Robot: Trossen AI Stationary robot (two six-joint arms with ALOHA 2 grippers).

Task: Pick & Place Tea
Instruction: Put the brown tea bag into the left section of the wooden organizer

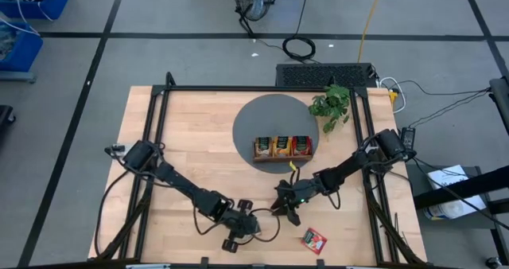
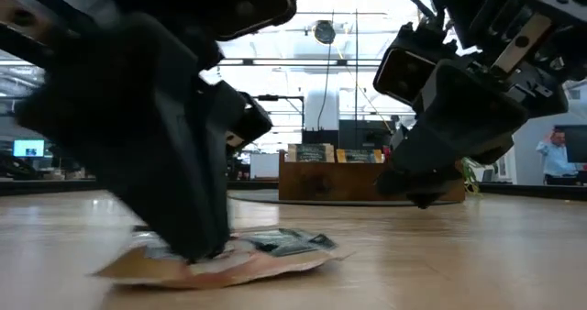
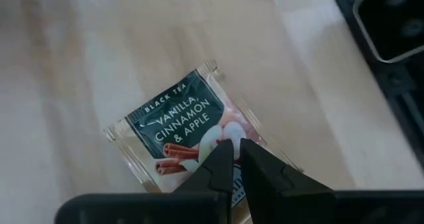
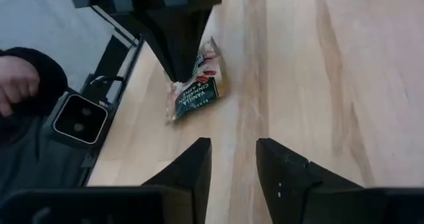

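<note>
Left gripper (image 3: 236, 159) fingers pinch the vanilla tea sachet (image 3: 173, 130) lying flat near the front edge of the counter (image 1: 191, 134), while the right gripper (image 4: 233, 159), fingers spread and empty, hovers just beside; a red sachet (image 1: 314, 239) lies apart.

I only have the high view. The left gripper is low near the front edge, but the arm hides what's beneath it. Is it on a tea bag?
Observer: Yes. The left wrist view shows the left gripper with its fingers closed on a sachet labelled vanilla, cinnamon and apple.
Operator: Lifted yet?
Observer: No. In the low view it lies on the table.
Operator: And the right gripper?
Observer: In its wrist view, the right gripper has its fingers apart with nothing between them.
</note>
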